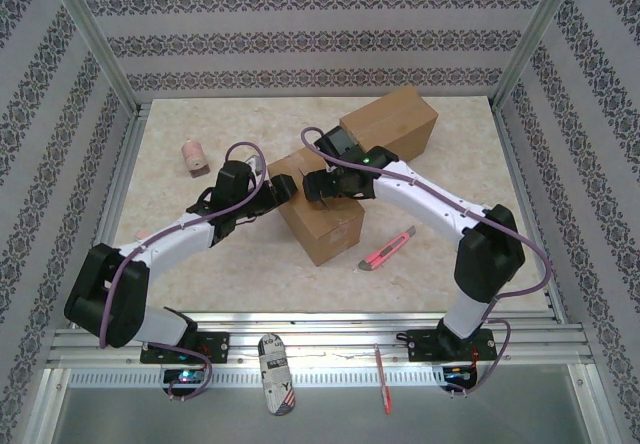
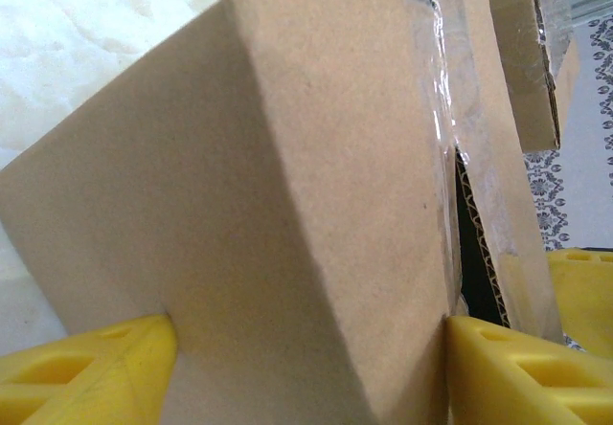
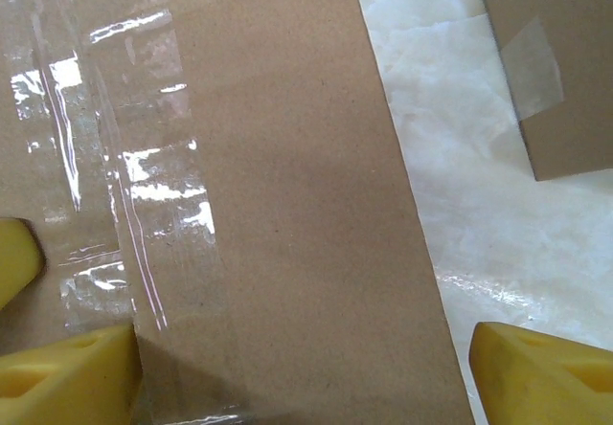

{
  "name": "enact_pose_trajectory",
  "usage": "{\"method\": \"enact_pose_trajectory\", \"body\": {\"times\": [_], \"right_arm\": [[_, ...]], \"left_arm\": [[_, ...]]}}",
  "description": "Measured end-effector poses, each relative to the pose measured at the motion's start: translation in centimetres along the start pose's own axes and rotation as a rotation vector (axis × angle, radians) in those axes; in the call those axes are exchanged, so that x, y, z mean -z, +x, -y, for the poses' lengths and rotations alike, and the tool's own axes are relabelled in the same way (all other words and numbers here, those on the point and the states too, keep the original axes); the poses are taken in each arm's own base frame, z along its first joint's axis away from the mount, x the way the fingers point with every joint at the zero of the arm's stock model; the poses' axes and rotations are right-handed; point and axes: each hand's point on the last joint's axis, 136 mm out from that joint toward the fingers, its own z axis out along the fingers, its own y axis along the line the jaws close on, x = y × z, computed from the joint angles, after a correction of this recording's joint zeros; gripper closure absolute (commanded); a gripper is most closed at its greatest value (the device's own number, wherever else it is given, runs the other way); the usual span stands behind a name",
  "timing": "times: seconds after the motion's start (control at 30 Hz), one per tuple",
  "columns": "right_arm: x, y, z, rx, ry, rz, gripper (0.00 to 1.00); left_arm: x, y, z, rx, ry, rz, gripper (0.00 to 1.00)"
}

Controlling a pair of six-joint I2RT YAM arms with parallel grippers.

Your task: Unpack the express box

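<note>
My left pincer (image 2: 306, 348) clamps the express box (image 2: 287, 176) by its end, cardboard pressed against both pads. My right pincer (image 3: 297, 348) hangs open just above its taped top (image 3: 287, 157). Beyond my left pads a seam (image 2: 466, 224) gapes dark, so I judge it slit. Flaps still folded, nothing out yet.
</note>
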Motion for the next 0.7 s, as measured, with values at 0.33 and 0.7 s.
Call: {"method": "enact_pose_trajectory", "body": {"times": [0.33, 0.7], "right_arm": [[1.0, -1.1, 1.3, 0.064, 0.141, 0.031, 0.15], [3.7, -3.4, 2.6, 0.171, 0.262, 0.079, 0.15]], "left_arm": [[-0.9, -0.2, 0.0, -0.011, 0.019, 0.012, 0.28], [-1.6, 0.0, -0.4, -0.018, 0.021, 0.001, 0.28]]}}
